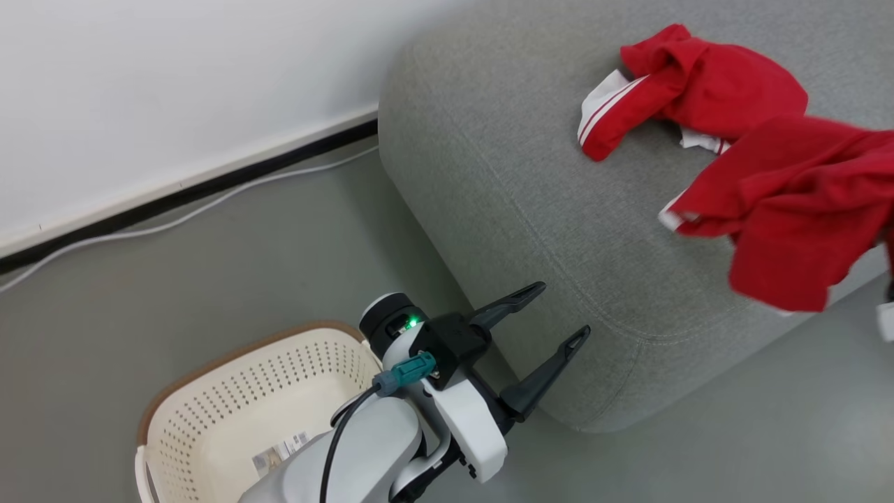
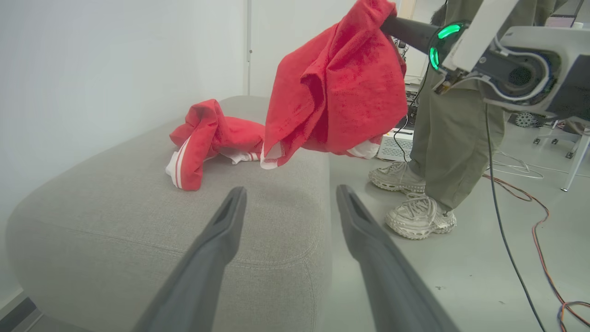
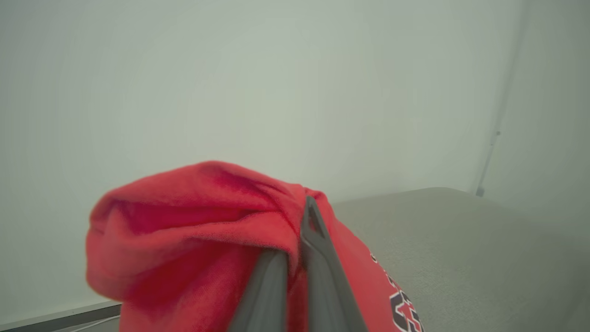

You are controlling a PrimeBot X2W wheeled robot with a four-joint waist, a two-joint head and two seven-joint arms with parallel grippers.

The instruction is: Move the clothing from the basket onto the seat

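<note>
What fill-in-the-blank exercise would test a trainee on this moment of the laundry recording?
1. The held garment, pinched in the shut right end effector, is coloured ____.
2. The left end effector is ____ and holds nothing.
3. The second garment lies crumpled on the grey upholstered ____ that the task names.
4. The basket stands on the ____, below the left arm.

Missing words: red; open; seat; floor.
</note>
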